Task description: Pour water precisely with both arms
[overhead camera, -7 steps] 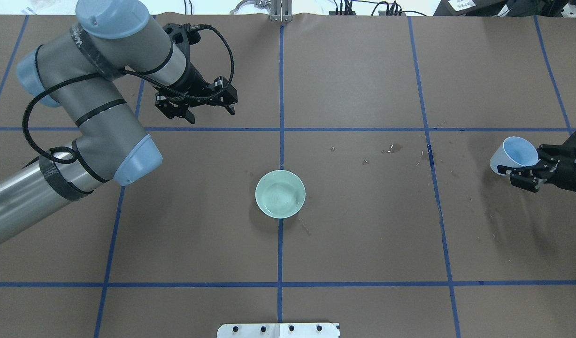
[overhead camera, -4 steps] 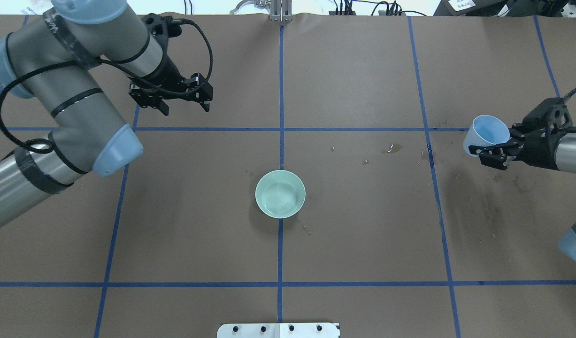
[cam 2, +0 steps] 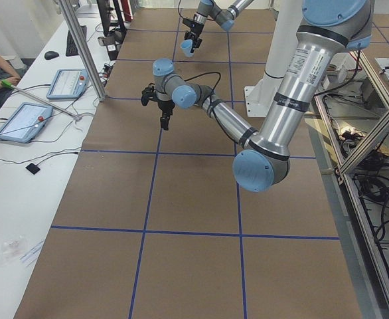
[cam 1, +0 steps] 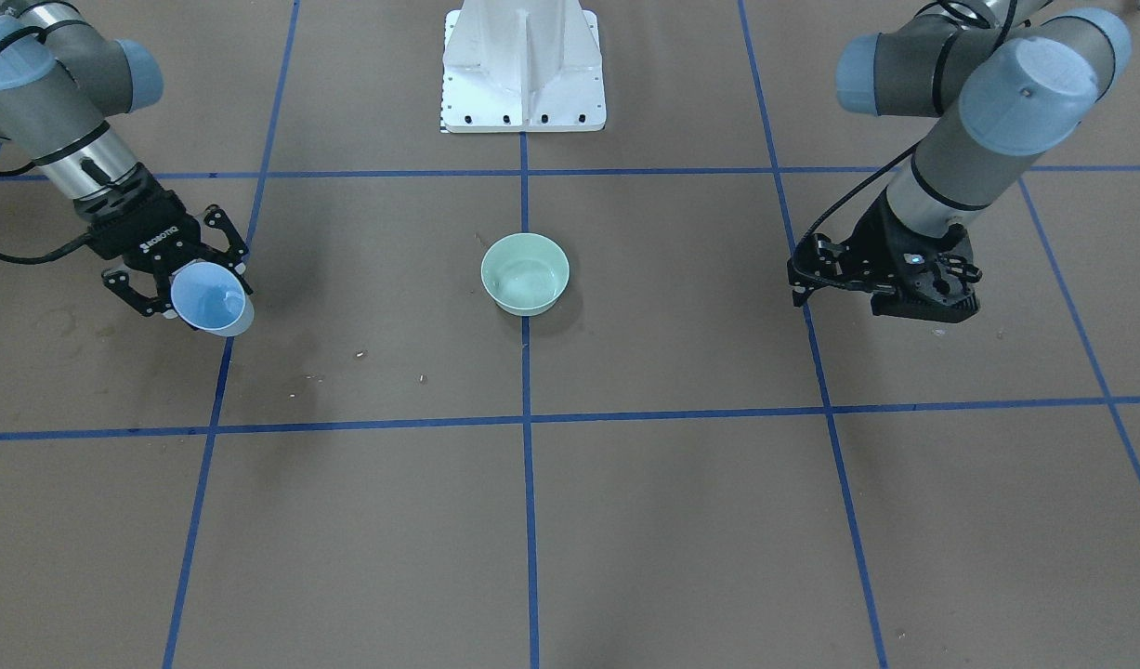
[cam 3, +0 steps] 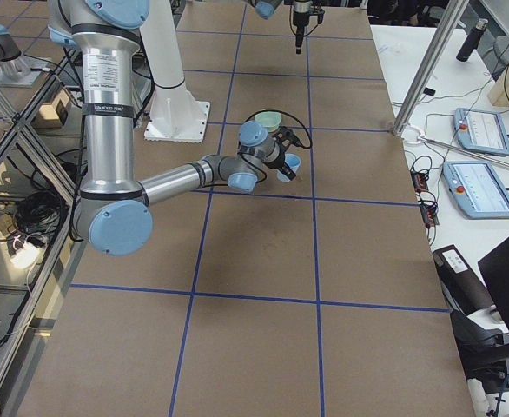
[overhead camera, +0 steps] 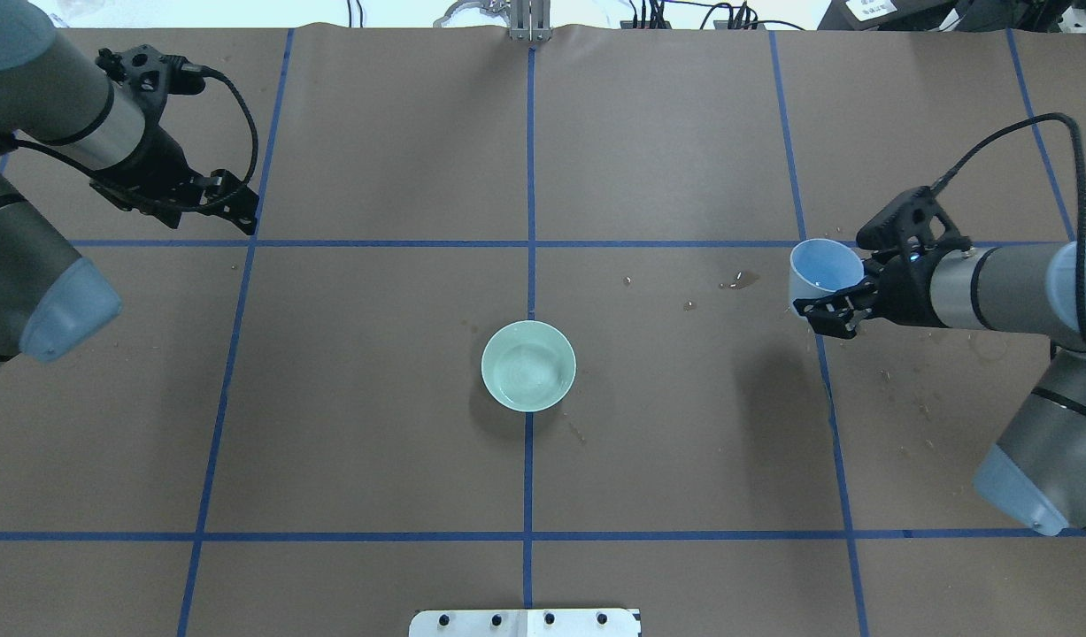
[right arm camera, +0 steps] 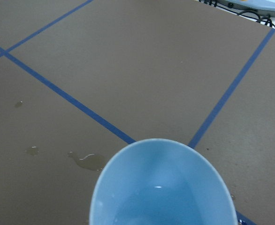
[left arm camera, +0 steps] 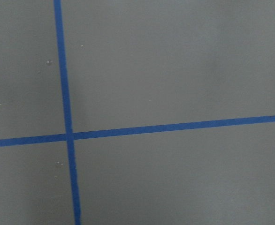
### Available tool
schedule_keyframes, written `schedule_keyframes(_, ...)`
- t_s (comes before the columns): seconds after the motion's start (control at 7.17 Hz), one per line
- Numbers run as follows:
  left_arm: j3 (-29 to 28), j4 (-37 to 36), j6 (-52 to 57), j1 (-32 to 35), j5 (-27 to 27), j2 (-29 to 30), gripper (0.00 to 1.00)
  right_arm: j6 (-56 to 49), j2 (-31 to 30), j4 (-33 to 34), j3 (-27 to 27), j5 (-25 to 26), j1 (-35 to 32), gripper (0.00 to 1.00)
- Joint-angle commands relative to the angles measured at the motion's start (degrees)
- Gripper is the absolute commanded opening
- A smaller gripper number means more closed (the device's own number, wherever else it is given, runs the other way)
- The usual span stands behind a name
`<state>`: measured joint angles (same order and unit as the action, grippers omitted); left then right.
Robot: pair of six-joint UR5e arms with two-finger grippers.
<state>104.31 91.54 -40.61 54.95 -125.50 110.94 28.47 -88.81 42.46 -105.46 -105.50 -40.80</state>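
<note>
Right gripper (overhead camera: 830,292) clamps a pale blue cup (cam 1: 209,299) toward the table's (overhead camera: 684,460) right end, raised and near upright, long axis vertical and mouth up, likely so the water (right arm camera: 161,204) low inside does not spill short of the green bowl (overhead camera: 491,382) at mid-table. Left gripper (overhead camera: 237,202) hovers toward the far-left corner, presumably clear of the pour; its fingers are wide open.

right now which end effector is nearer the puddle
Right. The right end effector, holding a cup, hangs close beside the puddle; the left end effector is far across the table.
</note>
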Motion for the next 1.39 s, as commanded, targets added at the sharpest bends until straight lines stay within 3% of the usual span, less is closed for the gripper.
schedule_keyframes(0.0, -0.2, -0.1, 8.1, 3.1, 0.0, -3.3, 0.99, -0.8, 5.7, 13.1, -3.2, 4.6, 6.3, 0.11)
schedule_keyframes(0.28, -0.9, 0.0, 9.9, 3.3, 0.1, -4.1, 0.99, -0.8, 15.4, 32.3, -5.8, 6.7, 10.3, 0.11)
schedule_keyframes(0.42, -1.3, 0.0, 11.5, 3.4, 0.1, -4.8, 0.99, -0.9, 19.8, 39.4, -5.7, 9.6, 12.3, 0.1)
schedule_keyframes(0.7, -2.4, 0.0, 17.6, 5.4, 0.2, -6.3, 0.99, -1.0, 28.4, 54.1, -5.1, 9.9, 14.3, 0.1)
schedule_keyframes(1.26, -3.5, 0.1, 21.1, 8.0, 0.3, -7.8, 0.99, -5.1, 39.7, 69.3, 0.1, 13.3, 16.8, 0.07)
